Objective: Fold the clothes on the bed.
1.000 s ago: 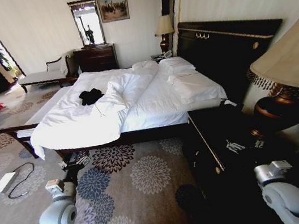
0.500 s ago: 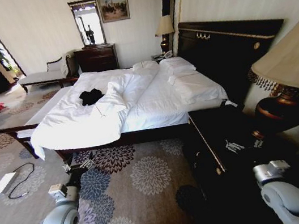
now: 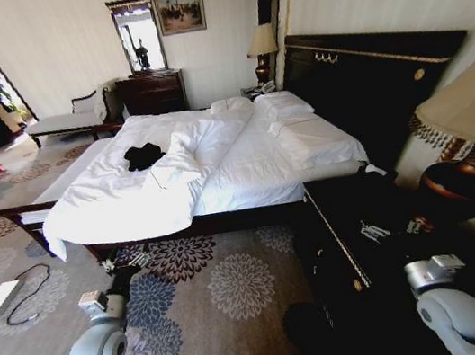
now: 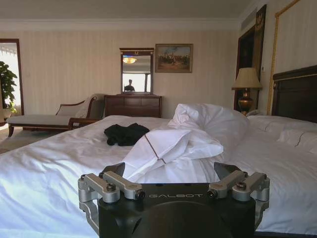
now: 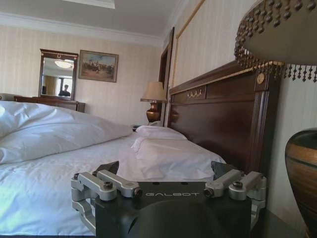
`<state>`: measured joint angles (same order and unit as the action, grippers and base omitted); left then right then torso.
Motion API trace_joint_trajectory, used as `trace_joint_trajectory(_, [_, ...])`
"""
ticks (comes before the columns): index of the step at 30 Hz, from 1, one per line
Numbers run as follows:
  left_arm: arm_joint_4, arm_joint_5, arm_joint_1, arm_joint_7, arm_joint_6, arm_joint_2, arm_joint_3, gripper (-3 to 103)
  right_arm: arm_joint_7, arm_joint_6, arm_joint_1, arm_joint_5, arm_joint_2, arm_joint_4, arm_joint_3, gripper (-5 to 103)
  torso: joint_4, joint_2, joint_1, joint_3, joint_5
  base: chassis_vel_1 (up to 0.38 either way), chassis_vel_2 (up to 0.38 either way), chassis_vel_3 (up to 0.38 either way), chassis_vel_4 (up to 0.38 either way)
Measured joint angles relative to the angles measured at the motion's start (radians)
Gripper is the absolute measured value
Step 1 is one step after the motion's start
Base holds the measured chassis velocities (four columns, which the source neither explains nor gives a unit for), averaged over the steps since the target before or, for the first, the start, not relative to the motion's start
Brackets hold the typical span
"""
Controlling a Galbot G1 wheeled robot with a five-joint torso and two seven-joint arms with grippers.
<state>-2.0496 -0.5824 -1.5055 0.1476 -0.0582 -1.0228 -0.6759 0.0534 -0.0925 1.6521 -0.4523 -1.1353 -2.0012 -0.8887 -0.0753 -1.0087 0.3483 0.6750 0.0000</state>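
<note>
The clothes are a crumpled black T-shirt (image 3: pixel 143 155) lying on the white duvet on the far-left part of the bed (image 3: pixel 246 176). In the left wrist view the T-shirt (image 4: pixel 126 134) sits well beyond my left gripper (image 4: pixel 171 171), past the mattress edge. That gripper (image 3: pixel 125 267) points level at about the height of the mattress top in front of the bed's foot, open and holding nothing. My right gripper (image 5: pixel 166 168) is open too, level with the mattress beside the dark headboard (image 5: pixel 223 119). The right arm (image 3: pixel 451 306) is at the nightstand side.
A bunched-up fold of duvet (image 3: pixel 184 155) rises just right of the T-shirt. A dark nightstand (image 3: pixel 365 229) with a big lamp (image 3: pixel 474 120) stands close on my right. A white box with a cable (image 3: pixel 2 299) lies on the floral carpet (image 3: pixel 227 279) at the left.
The whole head view has shifted slightly, so the camera has moved. My left gripper sits a little lower in the picture than a second ago. The T-shirt lies as before.
</note>
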Motion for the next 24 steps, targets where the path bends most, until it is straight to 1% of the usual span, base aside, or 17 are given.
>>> trace_joint_trajectory(10, [-0.012, 0.004, -0.004, 0.000, -0.004, 0.009, 0.000, 100, -0.011, -0.006, -0.003, 0.002, 0.000, 0.004, 0.002, 100, 0.0001, 0.000, 0.000, 0.000, 0.0000, -0.127, 0.124, 0.134, -0.125])
trace_joint_trajectory(18, [-0.013, 0.014, -0.002, 0.000, -0.008, 0.006, 0.001, 100, -0.024, -0.012, -0.009, -0.003, 0.009, 0.013, 0.005, 100, 0.0002, 0.000, 0.000, 0.000, 0.0000, -0.142, 0.158, 0.147, -0.166])
trace_joint_trajectory(20, [-0.013, 0.016, 0.000, 0.000, -0.012, 0.001, 0.002, 100, -0.024, -0.012, -0.011, -0.024, 0.008, 0.019, 0.009, 100, 0.0001, 0.000, 0.000, 0.000, -0.0001, -0.169, 0.154, 0.179, -0.166])
trace_joint_trajectory(24, [-0.014, 0.017, 0.001, 0.003, -0.014, -0.001, 0.008, 100, -0.026, -0.020, -0.013, -0.018, 0.004, 0.035, 0.012, 100, 0.0001, 0.000, 0.000, 0.000, 0.0000, -0.186, 0.166, 0.182, -0.184])
